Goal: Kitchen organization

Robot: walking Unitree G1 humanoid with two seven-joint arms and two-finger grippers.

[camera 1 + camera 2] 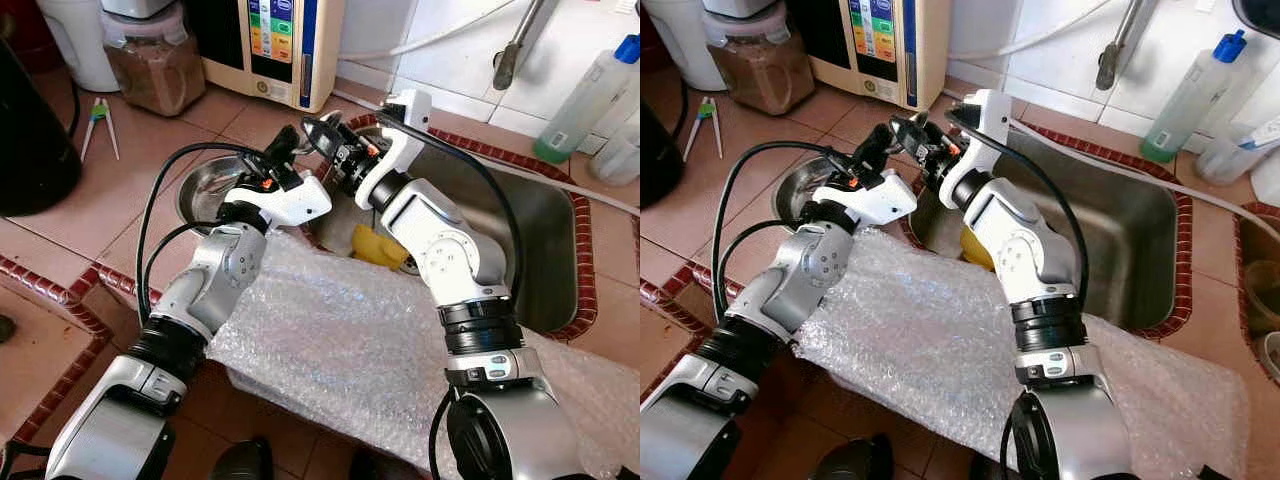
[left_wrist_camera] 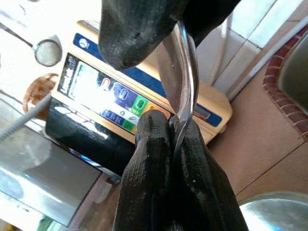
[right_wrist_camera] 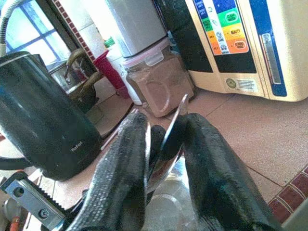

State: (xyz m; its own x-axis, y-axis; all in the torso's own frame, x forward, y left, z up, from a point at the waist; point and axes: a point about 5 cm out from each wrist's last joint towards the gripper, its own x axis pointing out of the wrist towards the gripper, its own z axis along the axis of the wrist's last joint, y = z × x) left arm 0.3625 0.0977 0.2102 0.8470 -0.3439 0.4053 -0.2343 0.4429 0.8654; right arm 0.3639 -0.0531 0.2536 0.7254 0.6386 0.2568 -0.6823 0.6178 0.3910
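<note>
Both arms reach forward over the tiled counter (image 1: 40, 260) and meet near the corner of the steel sink (image 1: 545, 250).

The left tool (image 1: 283, 150) is clenched on a metal utensil (image 2: 182, 91). In the left wrist view its two black fingers (image 2: 149, 159) press together around the thin, curved, shiny handle, which runs on past their tips. The utensil is a spoon.

The right tool (image 1: 322, 135) sits just beside the left tool, tip to tip. In the right wrist view its fingers (image 3: 120, 163) are a little apart, with a thin metal piece standing between them; whether they actually pinch it cannot be told.

Directly under the left tool a round steel bowl (image 1: 205, 185) rests on the counter. Beyond both tools, against the wall, stands a cream appliance with a coloured button panel (image 1: 275, 40), and next to it a clear lidded jar of brown powder (image 1: 150, 60). Further out on the left tool's side are a black kettle (image 3: 38, 120) and a small pair of tongs (image 1: 100, 120) lying on the tiles.

Behind the tools, under both forearms, a sheet of bubble wrap (image 1: 340, 340) drapes over the counter edge. A yellow object (image 1: 378, 247) lies in the sink below the right wrist. On the right tool's far side, past the sink, stands a bottle with a blue cap (image 1: 590, 95), and a tap (image 1: 515, 45) hangs above the basin.
</note>
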